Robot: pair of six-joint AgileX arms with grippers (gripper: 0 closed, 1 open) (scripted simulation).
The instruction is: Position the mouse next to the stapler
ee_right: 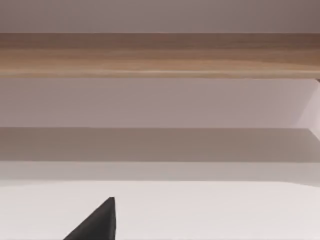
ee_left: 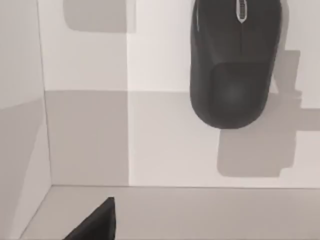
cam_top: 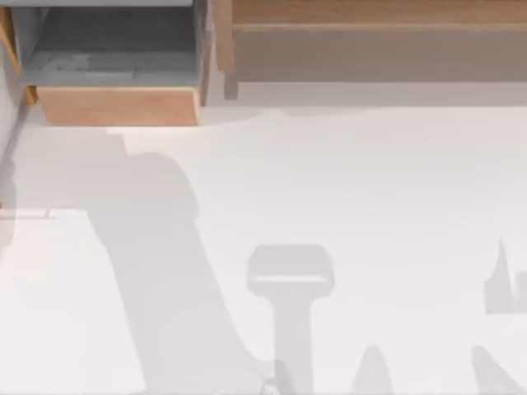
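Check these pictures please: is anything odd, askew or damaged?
Nothing stands out. The mouse lies flat and whole on the white table in the left wrist view. Behind the table, one wooden drawer stands open.
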